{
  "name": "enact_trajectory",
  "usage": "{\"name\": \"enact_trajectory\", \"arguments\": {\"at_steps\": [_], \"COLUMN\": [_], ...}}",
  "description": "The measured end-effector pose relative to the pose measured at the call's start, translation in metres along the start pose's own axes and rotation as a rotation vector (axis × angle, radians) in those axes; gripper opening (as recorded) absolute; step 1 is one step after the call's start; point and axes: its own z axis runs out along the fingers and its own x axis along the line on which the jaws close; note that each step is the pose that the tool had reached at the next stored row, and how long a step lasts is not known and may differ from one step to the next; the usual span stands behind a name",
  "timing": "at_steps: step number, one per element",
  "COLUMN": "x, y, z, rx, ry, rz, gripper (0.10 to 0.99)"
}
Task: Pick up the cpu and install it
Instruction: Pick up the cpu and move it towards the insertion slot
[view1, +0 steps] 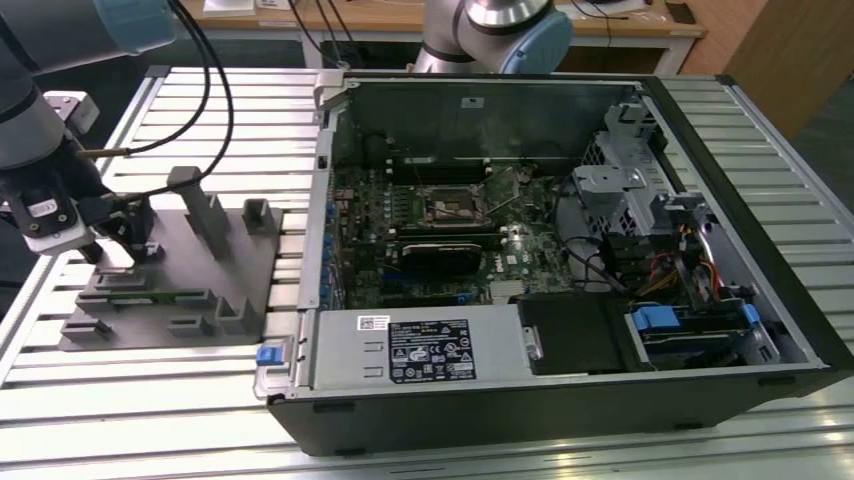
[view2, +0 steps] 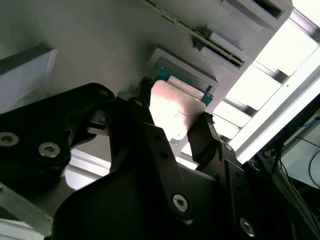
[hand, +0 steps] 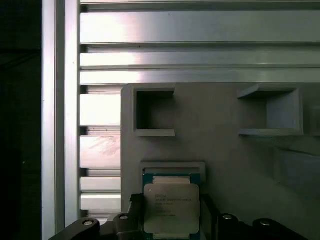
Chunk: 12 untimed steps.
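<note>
The small, flat, square cpu (hand: 171, 207) with a pale silver metal top lies in a shallow pocket of the grey plastic fixture (view1: 200, 290). The fixture sits on the slatted metal table (view1: 561, 450), at the exterior view's left of the open black computer case (view1: 747, 200). The black gripper (view2: 174, 107) is down over the chip and looks closed on two opposite edges. The chip is likely light, stiff and easy to harm. It is best held by its thin side edges and kept flat.
</note>
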Motion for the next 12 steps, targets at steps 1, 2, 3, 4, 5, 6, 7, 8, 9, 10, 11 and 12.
{"name": "enact_trajectory", "arguments": {"at_steps": [1, 2, 3, 4, 5, 6, 7, 8, 9, 10, 11, 12], "x": [0.0, 0.0, 0.0, 0.0001, 0.0001, 0.0001, 0.0001, 0.0001, 0.0001, 0.0001, 0.0001, 0.0001], "y": [0.0, 0.0001, 0.0001, 0.0001, 0.0002, 0.0002, 0.0003, 0.0003, 0.0003, 0.0003, 0.0004, 0.0004], "z": [-0.0003, -0.0004, -0.0012, -0.0025, -0.0043, -0.0062, -0.0079, -0.0093, -0.0105, -0.0113, -0.0121, -0.0128], "rx": [-0.01, -0.014, -0.014, -0.013, -0.014, -0.014, -0.014, -0.014, -0.014, -0.014, -0.014, -0.014], "ry": [0.0002, 0.0002, 0.0004, 0.0006, 0.0005, 0.0003, 0.0004, 0.0004, 0.0004, 0.0004, 0.0004, 0.0004], "rz": [0.0, 0.0, 0.0, 0.0, 0.0, 0.0, 0.0, 0.0, 0.0, 0.0, 0.0, 0.0], "gripper": [0.541, 0.541, 0.541, 0.541, 0.541, 0.541, 0.541, 0.541, 0.541, 0.541, 0.541, 0.541]}}
